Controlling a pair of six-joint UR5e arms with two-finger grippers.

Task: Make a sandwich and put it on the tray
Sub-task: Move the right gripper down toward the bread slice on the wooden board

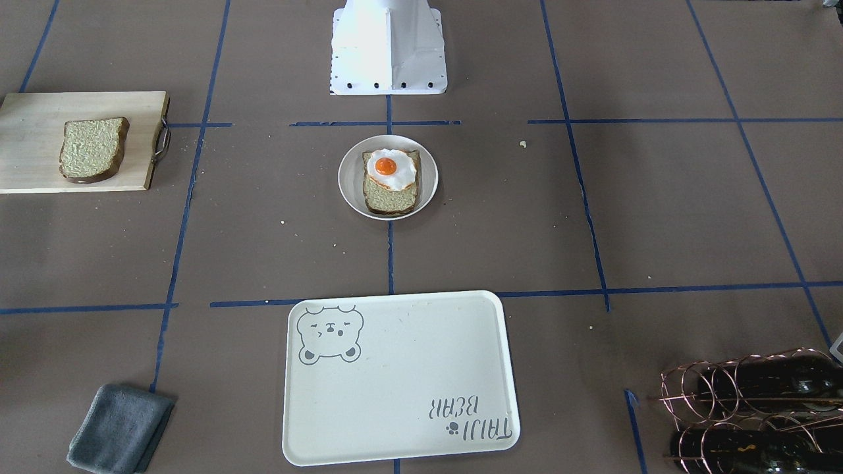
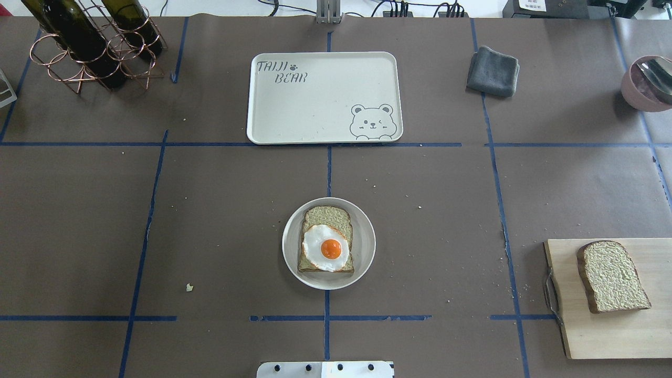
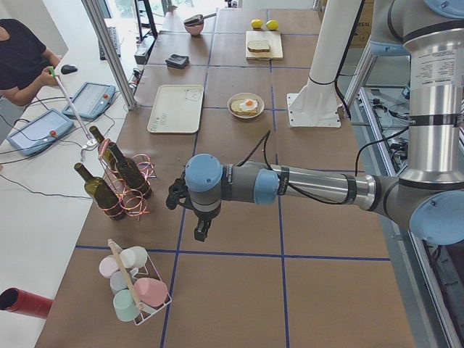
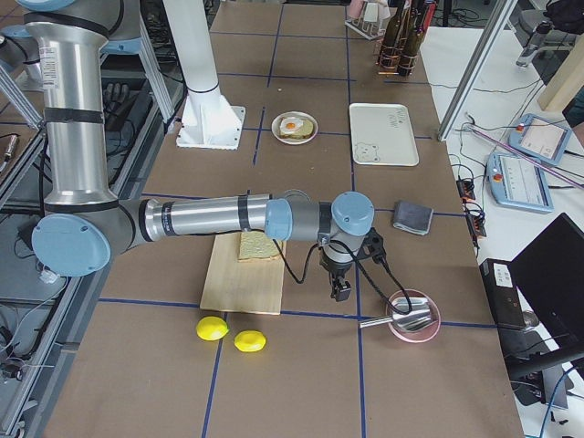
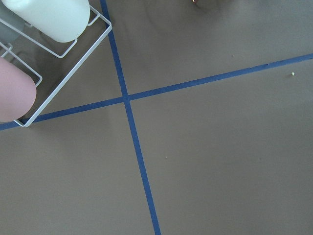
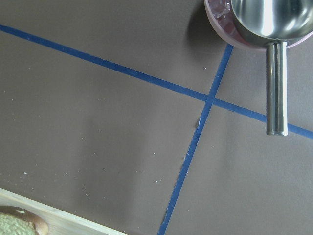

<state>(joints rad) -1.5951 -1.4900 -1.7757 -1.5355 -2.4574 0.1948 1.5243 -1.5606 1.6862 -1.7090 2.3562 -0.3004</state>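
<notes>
On my screens the sandwich is in two parts, only partly stacked. One bread slice (image 2: 326, 216) lies on the single round white plate (image 2: 287, 247) mid-desk, with the one fried egg (image 2: 326, 248) on top of it, yolk up. A second bread slice (image 2: 613, 275) lies alone on the wooden cutting board (image 2: 604, 336), off to the robot's right. The one tray (image 2: 315, 105) sits on the far side of the plate, well apart from it, with nothing on it.

I count one folded grey cloth (image 2: 493, 71) right of the tray and three dark bottles (image 2: 73, 31) in a copper wire rack (image 2: 89, 58) at the far left corner. Two lemons (image 4: 212, 328) lie beyond the board, and one pink bowl (image 4: 415, 319) holds a metal scoop (image 6: 274, 73).

The left pincer (image 3: 201, 233) hangs above the bare desk (image 2: 210, 210) near the bottle rack. The right pincer (image 4: 339, 292) hangs between the board and the pink bowl. Both show only from the side cameras, so I cannot tell whether either is spread or pressed together.
</notes>
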